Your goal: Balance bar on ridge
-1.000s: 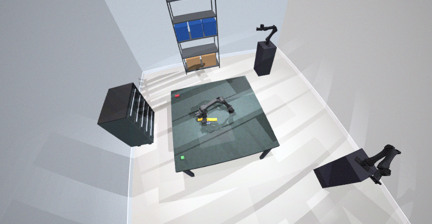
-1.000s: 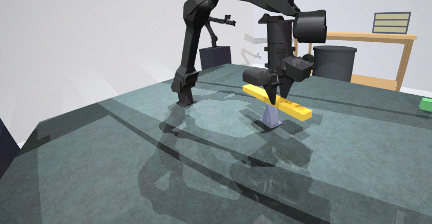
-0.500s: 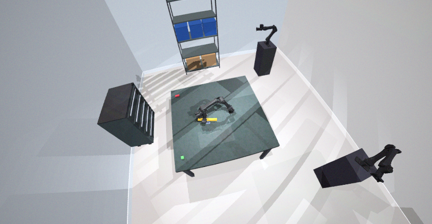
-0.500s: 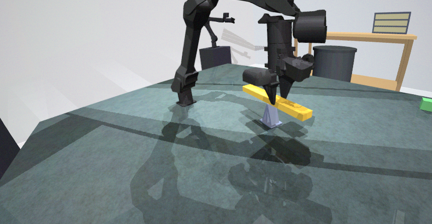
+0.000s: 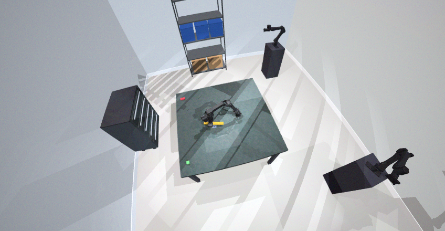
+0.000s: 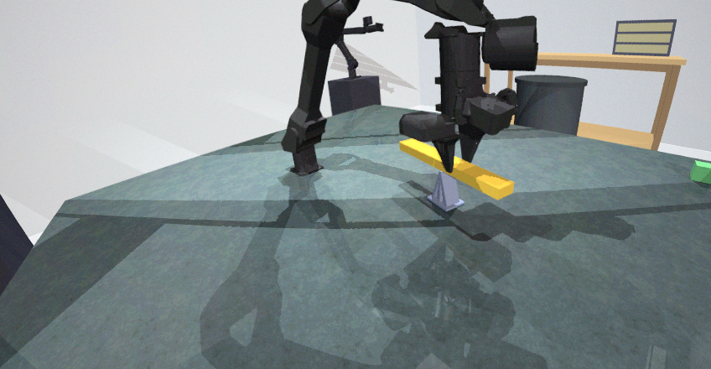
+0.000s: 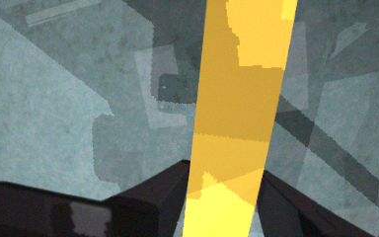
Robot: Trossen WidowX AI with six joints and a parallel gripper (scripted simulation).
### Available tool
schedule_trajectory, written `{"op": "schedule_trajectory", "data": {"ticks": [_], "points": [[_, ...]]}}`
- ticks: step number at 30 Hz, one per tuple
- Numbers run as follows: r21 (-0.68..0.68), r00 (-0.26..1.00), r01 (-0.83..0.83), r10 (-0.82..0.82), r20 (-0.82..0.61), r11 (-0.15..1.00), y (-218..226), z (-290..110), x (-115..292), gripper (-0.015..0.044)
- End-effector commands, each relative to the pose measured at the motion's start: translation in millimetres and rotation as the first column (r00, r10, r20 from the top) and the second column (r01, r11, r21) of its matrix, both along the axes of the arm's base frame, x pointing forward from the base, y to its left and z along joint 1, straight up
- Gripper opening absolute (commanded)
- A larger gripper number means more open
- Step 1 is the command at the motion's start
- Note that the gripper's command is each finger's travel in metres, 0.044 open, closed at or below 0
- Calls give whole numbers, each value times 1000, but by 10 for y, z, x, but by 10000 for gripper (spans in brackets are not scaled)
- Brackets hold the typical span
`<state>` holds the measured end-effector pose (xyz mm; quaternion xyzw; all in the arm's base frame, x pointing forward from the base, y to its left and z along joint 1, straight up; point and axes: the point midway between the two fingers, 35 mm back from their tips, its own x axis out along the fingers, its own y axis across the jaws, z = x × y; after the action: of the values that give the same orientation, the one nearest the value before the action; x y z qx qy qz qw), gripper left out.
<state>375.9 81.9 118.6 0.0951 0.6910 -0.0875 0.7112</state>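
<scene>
The yellow bar (image 5: 218,123) (image 6: 491,180) (image 7: 236,104) lies across the top of the small grey-lilac ridge (image 6: 448,193) (image 5: 214,126), with both ends clear of the table. It looks about level. The ridge stands upright on its base plate. My gripper (image 6: 459,165) (image 7: 222,173) points down over the bar near the ridge. Its fingers are slightly open, one on each side of the bar and very close to its sides. In the wrist view the bar runs up between the fingertips. The contact between bar and ridge is partly hidden behind the near finger.
The dark green table (image 5: 250,138) (image 6: 149,275) bears a red block (image 5: 182,98) far from the bar and a green block (image 5: 187,162) (image 6: 702,172) near one corner. My arm's base stands on the table. A drawer cabinet, a shelf rack and two pedestal arms stand off the table.
</scene>
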Motion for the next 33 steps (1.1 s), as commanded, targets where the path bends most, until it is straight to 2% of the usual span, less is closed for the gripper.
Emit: {"op": "schedule_trajectory", "data": {"ticks": [1,23,33], "points": [[0,1000,0,0,0,1000,0,1,0,171],[0,1000,0,0,0,1000,0,1,0,185],[0,1000,0,0,0,1000,0,1,0,440]]}}
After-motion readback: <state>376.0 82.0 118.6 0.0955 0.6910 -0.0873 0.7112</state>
